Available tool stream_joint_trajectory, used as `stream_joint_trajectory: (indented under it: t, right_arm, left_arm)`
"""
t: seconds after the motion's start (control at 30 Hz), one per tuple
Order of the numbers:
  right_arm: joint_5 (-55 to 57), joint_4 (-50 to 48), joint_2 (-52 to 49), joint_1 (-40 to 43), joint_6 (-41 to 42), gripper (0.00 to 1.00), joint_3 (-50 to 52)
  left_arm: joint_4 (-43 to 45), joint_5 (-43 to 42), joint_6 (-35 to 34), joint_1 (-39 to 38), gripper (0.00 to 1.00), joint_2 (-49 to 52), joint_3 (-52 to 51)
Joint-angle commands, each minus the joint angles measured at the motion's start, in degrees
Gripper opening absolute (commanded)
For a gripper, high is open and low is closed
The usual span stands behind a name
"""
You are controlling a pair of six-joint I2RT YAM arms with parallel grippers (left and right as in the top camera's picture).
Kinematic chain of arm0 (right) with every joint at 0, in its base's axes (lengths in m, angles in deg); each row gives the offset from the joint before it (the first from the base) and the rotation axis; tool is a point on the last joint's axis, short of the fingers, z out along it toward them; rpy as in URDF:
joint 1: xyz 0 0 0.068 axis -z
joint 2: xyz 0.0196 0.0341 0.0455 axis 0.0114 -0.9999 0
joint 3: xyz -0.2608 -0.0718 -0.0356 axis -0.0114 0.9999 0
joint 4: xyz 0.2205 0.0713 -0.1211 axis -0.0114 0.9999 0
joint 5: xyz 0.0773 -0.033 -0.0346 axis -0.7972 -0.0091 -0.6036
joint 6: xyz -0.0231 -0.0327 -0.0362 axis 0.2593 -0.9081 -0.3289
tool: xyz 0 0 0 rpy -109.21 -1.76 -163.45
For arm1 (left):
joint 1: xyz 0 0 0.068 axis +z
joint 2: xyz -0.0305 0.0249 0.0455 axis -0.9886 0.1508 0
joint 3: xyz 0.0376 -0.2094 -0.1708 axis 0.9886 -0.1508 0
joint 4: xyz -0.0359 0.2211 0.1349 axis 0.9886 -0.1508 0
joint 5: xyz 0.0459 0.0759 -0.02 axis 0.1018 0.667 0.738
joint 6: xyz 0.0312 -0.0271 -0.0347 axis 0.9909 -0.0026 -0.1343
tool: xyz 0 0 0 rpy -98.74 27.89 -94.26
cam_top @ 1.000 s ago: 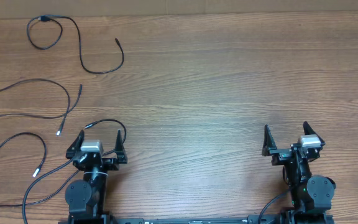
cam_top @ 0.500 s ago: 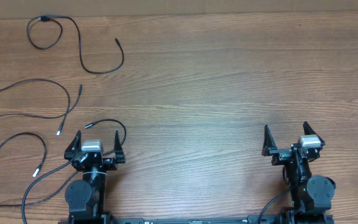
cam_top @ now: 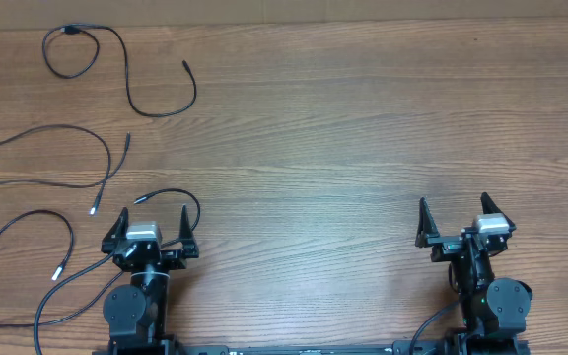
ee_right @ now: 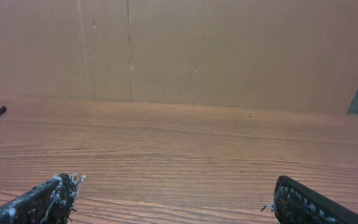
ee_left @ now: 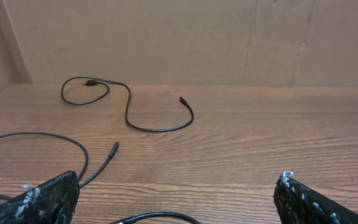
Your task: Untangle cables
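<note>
The cables (cam_top: 67,31) lie in separate loose curves by the left edge of the table (cam_top: 363,118). At the near edge the left gripper (cam_top: 156,212) and right gripper (cam_top: 453,202) both gape wide, holding nothing.

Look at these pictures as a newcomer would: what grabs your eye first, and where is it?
Thin black cables sprawl in separate loose curves over the left side of the wooden table, one curling right at the left gripper. Both grippers sit at the near edge, wide open and empty, the right gripper well apart from the cables.
</note>
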Motion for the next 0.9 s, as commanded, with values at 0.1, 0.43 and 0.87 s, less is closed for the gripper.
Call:
stream_joint_trajectory:
  t: [0.1, 0.43, 0.87]
  right_arm:
    - [0.52, -0.33, 0.57, 0.42, 0.11, 1.0, 0.59]
    - [0.52, -0.33, 0.57, 0.42, 0.11, 1.0, 0.59]
    - [1.88, -0.17, 0.57, 0.35, 0.13, 1.0, 0.59]
  left_arm:
    - [0.17, -0.46, -0.81, -0.07, 0.99, -0.59, -0.42]
    - [0.17, -0.46, -0.81, -0.07, 1.0, -0.59, -0.42]
    - [0.17, -0.46, -0.79, -0.07, 0.99, -0.59, -0.42]
